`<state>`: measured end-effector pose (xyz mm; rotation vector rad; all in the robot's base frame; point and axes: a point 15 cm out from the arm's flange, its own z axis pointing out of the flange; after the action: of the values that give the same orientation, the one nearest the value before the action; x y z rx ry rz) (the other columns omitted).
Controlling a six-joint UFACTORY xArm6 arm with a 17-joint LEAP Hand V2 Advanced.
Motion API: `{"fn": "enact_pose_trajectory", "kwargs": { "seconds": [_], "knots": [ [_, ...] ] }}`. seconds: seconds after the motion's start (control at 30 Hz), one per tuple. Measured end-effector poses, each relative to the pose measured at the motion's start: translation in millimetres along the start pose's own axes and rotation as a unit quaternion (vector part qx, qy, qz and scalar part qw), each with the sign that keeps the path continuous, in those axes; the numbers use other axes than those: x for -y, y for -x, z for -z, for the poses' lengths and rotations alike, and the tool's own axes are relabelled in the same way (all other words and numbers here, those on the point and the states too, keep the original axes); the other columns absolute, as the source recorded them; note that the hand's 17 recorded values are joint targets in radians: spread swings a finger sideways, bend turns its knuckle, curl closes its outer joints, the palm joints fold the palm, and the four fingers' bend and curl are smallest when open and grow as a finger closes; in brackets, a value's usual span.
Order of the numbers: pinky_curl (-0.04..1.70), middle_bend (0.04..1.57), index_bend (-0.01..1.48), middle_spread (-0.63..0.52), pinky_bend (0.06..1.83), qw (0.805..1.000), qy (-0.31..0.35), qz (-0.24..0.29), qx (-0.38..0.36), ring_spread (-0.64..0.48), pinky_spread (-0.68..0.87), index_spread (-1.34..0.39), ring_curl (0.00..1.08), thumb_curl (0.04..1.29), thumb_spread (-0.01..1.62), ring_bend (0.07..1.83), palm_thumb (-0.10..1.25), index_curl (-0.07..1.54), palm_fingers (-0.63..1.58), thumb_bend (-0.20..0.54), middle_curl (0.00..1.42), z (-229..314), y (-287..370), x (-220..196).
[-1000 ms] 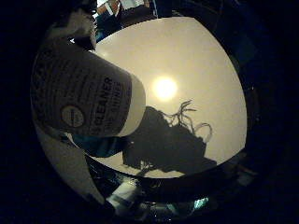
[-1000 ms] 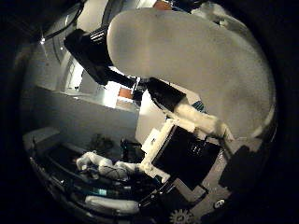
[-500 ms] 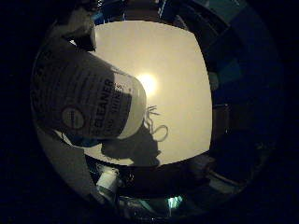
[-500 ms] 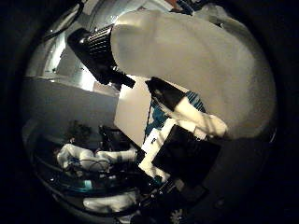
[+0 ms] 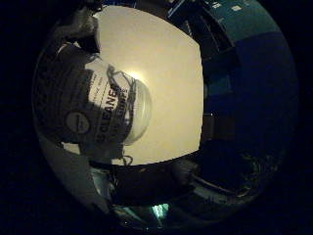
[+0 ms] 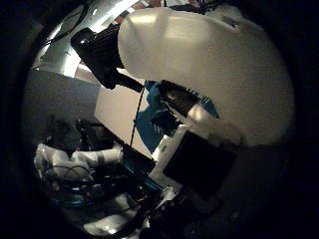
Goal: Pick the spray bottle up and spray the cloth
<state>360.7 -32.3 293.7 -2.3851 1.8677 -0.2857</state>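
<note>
The white spray bottle (image 6: 209, 74) fills much of the thumb side view, pressed close to my palm. Its black spray head (image 6: 102, 52) juts out past the body, over the table. My right hand (image 6: 197, 162) is curled round the bottle, and a white and black finger crosses under its body. The bottle's printed label (image 5: 98, 115) shows in the little finger side view, held above the white table (image 5: 164, 93). A blue cloth (image 6: 152, 117) lies on the table past the spray head, partly hidden by my finger.
The table's edge runs close to the bottle, with a dark blue floor (image 5: 249, 103) beyond it. A white jointed arm and dark gear (image 6: 79, 159) stand beside the table. A bright lamp glare sits on the tabletop behind the bottle.
The whole picture has swung, so my hand has turned with the bottle still held. The blue cloth now shows larger past the spray head, and the table edge is nearer.
</note>
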Motion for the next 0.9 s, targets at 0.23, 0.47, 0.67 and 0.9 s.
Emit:
{"fn": "enact_pose_trajectory", "kwargs": {
  "seconds": [0.23, 0.47, 0.67, 0.9],
  "knots": [
    [0.86, 1.41, 1.22, -0.11, 1.36, 0.998, 0.005, 0.007, -0.063, -0.23, -0.20, -0.19, 0.82, 0.60, 1.08, 1.33, 1.05, 0.79, 1.14, -0.016, 0.71, -11, -8, 7],
    [0.86, 1.41, 1.22, -0.11, 1.36, 0.998, 0.015, 0.007, -0.062, -0.23, -0.20, -0.19, 0.82, 0.60, 1.09, 1.33, 1.04, 0.79, 1.14, -0.013, 0.71, -23, -7, 6],
    [0.86, 1.41, 1.22, -0.11, 1.36, 0.998, 0.008, 0.001, -0.063, -0.23, -0.20, -0.19, 0.82, 0.60, 1.09, 1.33, 1.04, 0.79, 1.14, -0.013, 0.71, -20, -11, 9],
    [0.85, 1.41, 1.22, -0.11, 1.36, 0.998, -0.004, -0.019, -0.056, -0.23, -0.20, -0.19, 0.82, 0.60, 1.08, 1.33, 1.04, 0.79, 1.14, -0.014, 0.71, -11, -17, 14]
  ]
}}
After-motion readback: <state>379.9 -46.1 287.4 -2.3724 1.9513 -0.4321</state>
